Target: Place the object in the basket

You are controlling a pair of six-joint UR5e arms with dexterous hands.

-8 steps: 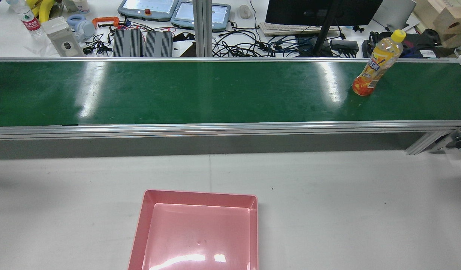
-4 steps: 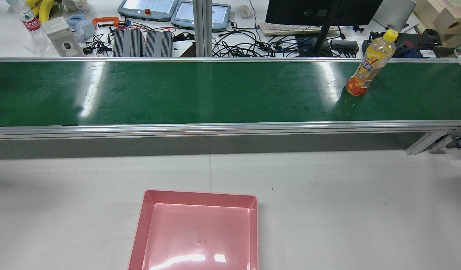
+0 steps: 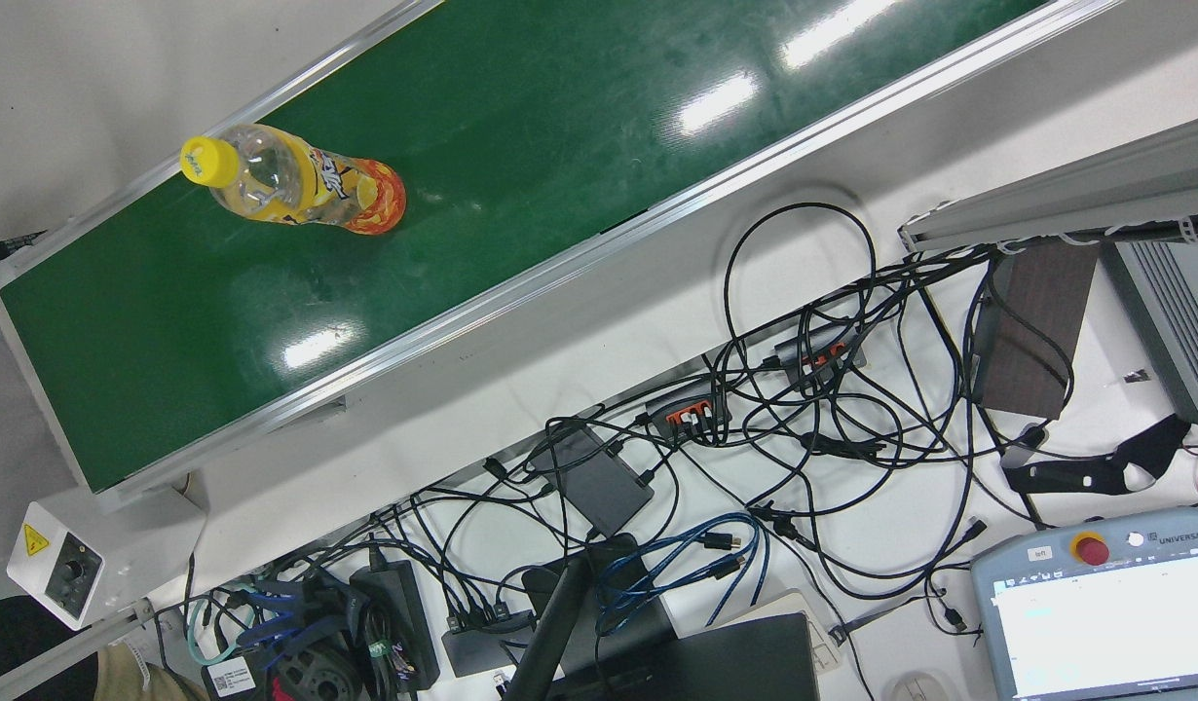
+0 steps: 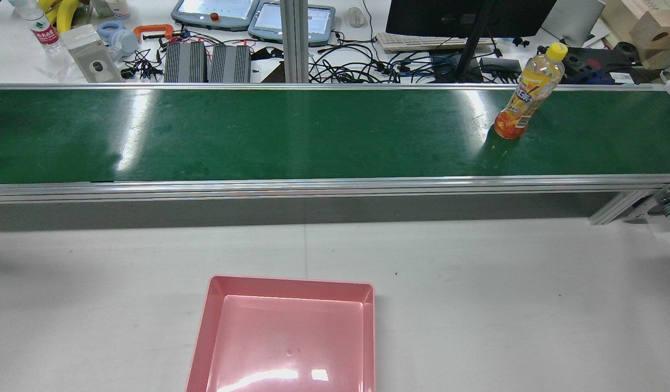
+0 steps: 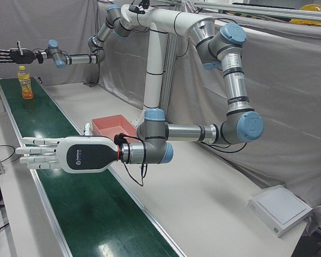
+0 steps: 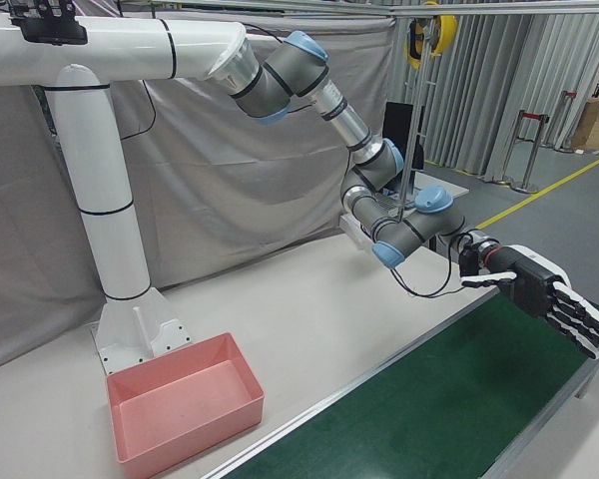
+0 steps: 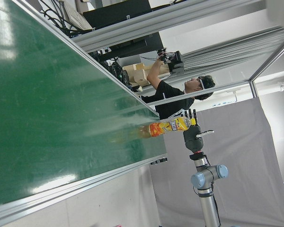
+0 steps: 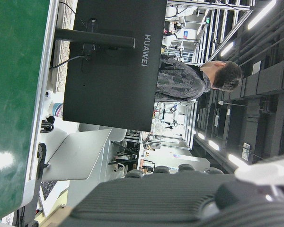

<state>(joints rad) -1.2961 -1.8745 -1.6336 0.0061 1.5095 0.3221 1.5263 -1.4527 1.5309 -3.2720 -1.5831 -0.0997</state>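
Since the earlier frames our bottle point(image 4: 524, 93) has ridden leftward along the green belt point(image 4: 291, 136), upright, well apart from the pink basket point(image 4: 209, 305). Both our left hand point(image 5: 40, 152) and right hand point(image 5: 5, 55) hover spread, empty; grasping comes next.

HUAWEI on monitor point(image 8: 114, 66), UNIVERSAL on teach pendant point(image 3: 1105, 604)

Glossy green belt point(image 4: 313, 136), aluminium-edged; clear plastic bottle point(image 4: 525, 92); smooth shiny pink plastic basket point(image 4: 204, 326)

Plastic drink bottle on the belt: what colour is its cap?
Yellow; the plastic drink bottle's cap shows best in the front view.
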